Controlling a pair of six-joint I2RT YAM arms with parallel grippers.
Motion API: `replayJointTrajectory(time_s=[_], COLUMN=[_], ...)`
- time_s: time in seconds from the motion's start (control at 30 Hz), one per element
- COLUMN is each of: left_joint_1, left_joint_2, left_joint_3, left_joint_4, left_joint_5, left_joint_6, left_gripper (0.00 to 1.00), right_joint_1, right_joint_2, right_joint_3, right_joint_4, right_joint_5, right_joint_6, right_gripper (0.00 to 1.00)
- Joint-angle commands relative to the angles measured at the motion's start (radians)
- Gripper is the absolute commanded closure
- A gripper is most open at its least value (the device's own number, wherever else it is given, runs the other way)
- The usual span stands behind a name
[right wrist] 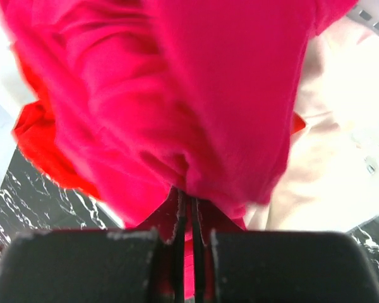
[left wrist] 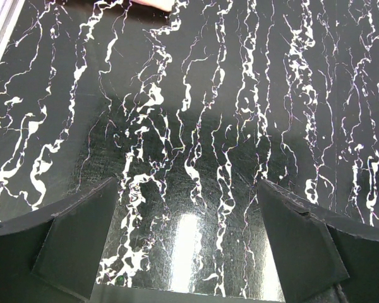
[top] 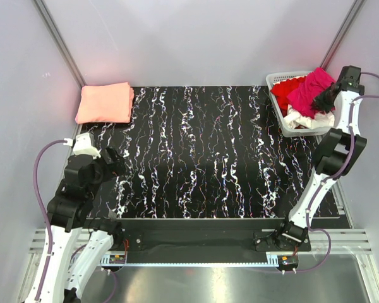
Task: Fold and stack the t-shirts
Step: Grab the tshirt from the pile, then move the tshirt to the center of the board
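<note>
A magenta-pink t-shirt (top: 311,90) hangs bunched over the white basket (top: 276,80) at the back right. My right gripper (top: 326,96) is shut on a fold of it; in the right wrist view the magenta t-shirt (right wrist: 196,95) fills the frame above the closed gripper (right wrist: 188,202). A red t-shirt (top: 284,90) and a white t-shirt (top: 306,120) lie in the basket, also seen as a red t-shirt (right wrist: 41,142) and a white t-shirt (right wrist: 328,170). A folded salmon-pink t-shirt (top: 105,103) lies at the back left. My left gripper (left wrist: 188,249) is open and empty above the black marbled mat (left wrist: 196,113).
The black mat with white veins (top: 208,151) covers the table between the folded shirt and the basket. White walls close in at the back and sides. The salmon shirt's edge (left wrist: 153,3) shows at the top of the left wrist view.
</note>
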Motion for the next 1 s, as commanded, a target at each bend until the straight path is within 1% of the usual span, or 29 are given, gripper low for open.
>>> replayJointTrajectory(time_s=[0.0, 0.03, 0.07, 0.13, 0.17, 0.23, 0.27, 0.33, 0.37, 0.4, 0.43, 0.47, 0.53, 0.57, 0.63, 0.67, 0.7, 0.73, 0.77, 0.8, 0.83, 0.87, 0.93, 0.97], left_joint_1=[0.006, 0.006, 0.006, 0.007, 0.009, 0.010, 0.010, 0.010, 0.010, 0.010, 0.010, 0.010, 0.010, 0.010, 0.010, 0.010, 0.010, 0.010, 0.010, 0.010, 0.010, 0.010, 0.010, 0.010], left_joint_2=[-0.018, -0.020, -0.020, -0.020, -0.019, -0.014, -0.012, -0.009, -0.011, -0.011, -0.009, -0.008, -0.005, -0.002, 0.003, 0.003, 0.004, 0.003, 0.003, 0.003, 0.004, 0.005, 0.009, 0.012], left_joint_3=[-0.005, -0.005, -0.005, -0.005, -0.005, -0.005, -0.005, -0.003, -0.005, -0.005, -0.005, -0.005, -0.003, -0.003, -0.003, -0.003, -0.002, -0.002, -0.002, -0.002, -0.002, -0.002, -0.002, -0.002], left_joint_4=[0.046, 0.046, 0.046, 0.046, 0.046, 0.044, 0.043, 0.041, 0.040, 0.041, 0.040, 0.039, 0.039, 0.039, 0.036, 0.038, 0.036, 0.036, 0.036, 0.036, 0.036, 0.035, 0.035, 0.033], left_joint_5=[-0.008, -0.008, -0.010, -0.010, -0.010, -0.011, -0.016, -0.022, -0.027, -0.027, -0.027, -0.027, -0.028, -0.028, -0.028, -0.030, -0.031, -0.033, -0.034, -0.036, -0.036, -0.034, -0.036, -0.036], left_joint_6=[0.003, 0.003, 0.001, 0.001, 0.001, 0.001, 0.001, -0.003, -0.003, -0.005, -0.005, -0.005, -0.005, -0.005, -0.005, -0.006, -0.006, -0.006, -0.008, -0.008, -0.008, -0.006, -0.008, -0.008], left_gripper=[0.01, 0.01, 0.01, 0.01, 0.01, 0.01, 0.01, 0.01, 0.01, 0.01, 0.01, 0.01, 0.01, 0.01, 0.01, 0.01, 0.01, 0.01, 0.01, 0.01, 0.01, 0.01, 0.01, 0.01], right_joint_1=[0.048, 0.094, 0.123, 0.200, 0.275, 0.357, 0.437, 0.498, 0.527, 0.552, 0.555, 0.553, 0.553, 0.553, 0.549, 0.549, 0.544, 0.543, 0.544, 0.549, 0.549, 0.582, 0.645, 0.714], right_joint_2=[-0.086, -0.102, -0.106, -0.105, -0.100, -0.089, -0.091, -0.114, -0.132, -0.160, -0.222, -0.256, -0.331, -0.347, -0.372, -0.385, -0.411, -0.427, -0.441, -0.467, -0.479, -0.488, -0.516, -0.527], right_joint_3=[0.140, 0.178, 0.263, 0.360, 0.453, 0.526, 0.566, 0.589, 0.570, 0.541, 0.498, 0.412, 0.366, 0.335, 0.323, 0.283, 0.245, 0.196, 0.080, -0.066, -0.067, -0.205, -0.308, -0.390], right_joint_4=[-0.075, -0.086, -0.111, -0.149, -0.166, -0.188, -0.175, -0.111, -0.032, 0.027, 0.096, 0.224, 0.295, 0.312, 0.262, 0.230, 0.192, 0.191, 0.220, 0.284, 0.285, 0.321, 0.288, 0.239], right_joint_5=[0.030, 0.007, -0.059, -0.114, -0.189, -0.289, -0.406, -0.496, -0.568, -0.606, -0.639, -0.683, -0.702, -0.708, -0.670, -0.589, -0.544, -0.526, -0.570, -0.657, -0.657, -0.727, -0.730, -0.687], right_joint_6=[-0.046, -0.063, -0.097, -0.116, -0.114, -0.090, -0.052, -0.027, -0.005, 0.013, 0.044, 0.097, 0.102, 0.082, 0.038, -0.002, -0.011, -0.020, -0.027, 0.014, 0.015, 0.019, -0.040, -0.109], right_gripper=[1.00, 1.00, 1.00, 1.00, 1.00, 1.00, 1.00, 1.00, 1.00, 1.00, 1.00, 1.00, 1.00, 1.00, 1.00, 1.00, 1.00, 0.73, 0.43, 0.14, 0.13, 0.01, 0.00, 0.00])
